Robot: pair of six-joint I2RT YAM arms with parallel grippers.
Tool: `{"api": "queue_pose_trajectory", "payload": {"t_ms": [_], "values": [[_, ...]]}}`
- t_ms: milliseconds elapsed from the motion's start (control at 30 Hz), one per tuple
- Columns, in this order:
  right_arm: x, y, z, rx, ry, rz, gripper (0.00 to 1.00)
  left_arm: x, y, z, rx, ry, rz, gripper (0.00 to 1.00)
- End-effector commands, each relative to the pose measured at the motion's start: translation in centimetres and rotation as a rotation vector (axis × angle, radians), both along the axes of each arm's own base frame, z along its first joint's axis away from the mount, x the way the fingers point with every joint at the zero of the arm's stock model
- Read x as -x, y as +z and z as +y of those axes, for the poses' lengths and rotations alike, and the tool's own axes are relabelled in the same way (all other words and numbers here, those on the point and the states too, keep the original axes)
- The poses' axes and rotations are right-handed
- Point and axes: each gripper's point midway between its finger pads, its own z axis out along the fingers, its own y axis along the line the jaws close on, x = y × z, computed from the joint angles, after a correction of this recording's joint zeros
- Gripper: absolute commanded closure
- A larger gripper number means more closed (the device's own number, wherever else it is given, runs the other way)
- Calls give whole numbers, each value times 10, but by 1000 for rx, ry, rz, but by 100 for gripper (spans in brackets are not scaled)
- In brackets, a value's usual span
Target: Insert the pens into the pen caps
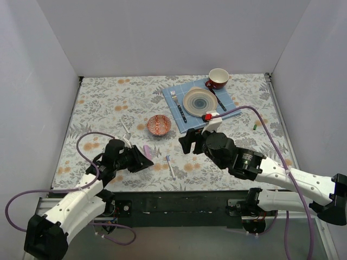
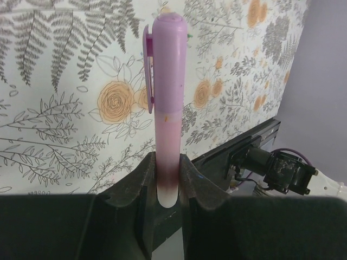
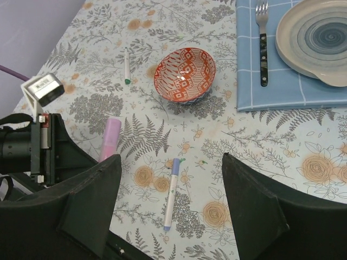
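Observation:
My left gripper (image 1: 142, 158) is shut on the pink pen (image 1: 147, 150) low over the table's near left. In the left wrist view my fingers (image 2: 142, 181) clamp its pale barrel end, and a lilac clipped cap (image 2: 167, 62) sits on the far end. The blue-tipped pen (image 1: 170, 166) lies flat near the front edge. My right gripper (image 1: 186, 143) is open and hovers above it. In the right wrist view the blue pen (image 3: 172, 197) lies between the spread jaws (image 3: 171, 162), untouched. A tiny green cap (image 1: 255, 126) lies far right.
A slim white stick with a green tip (image 3: 127, 66) lies at the left. A red patterned bowl (image 3: 184, 74) stands mid-table. A blue mat (image 1: 222, 98) holds a fork (image 3: 263, 43), a plate (image 3: 320, 38) and a dark-handled utensil. A red cup (image 1: 218, 78) stands behind.

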Motion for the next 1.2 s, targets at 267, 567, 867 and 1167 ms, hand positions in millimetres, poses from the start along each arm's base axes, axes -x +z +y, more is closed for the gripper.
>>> {"api": "queue_pose_trajectory", "payload": {"t_ms": [267,567,867,1167], "values": [[-4,-2,6,-15,6,-13,19,12,-42,-24,9,-7,158,100],[-5,-2,9,-18,20,-19,19,30,-67,-40,-56,-22,242,91],[-3,4,3,-3,30,-41,20,19,-57,-45,-49,34,237,68],[3,16,-15,-56,15,-74,20,-23,-37,-4,-325,220,124,50]]}}
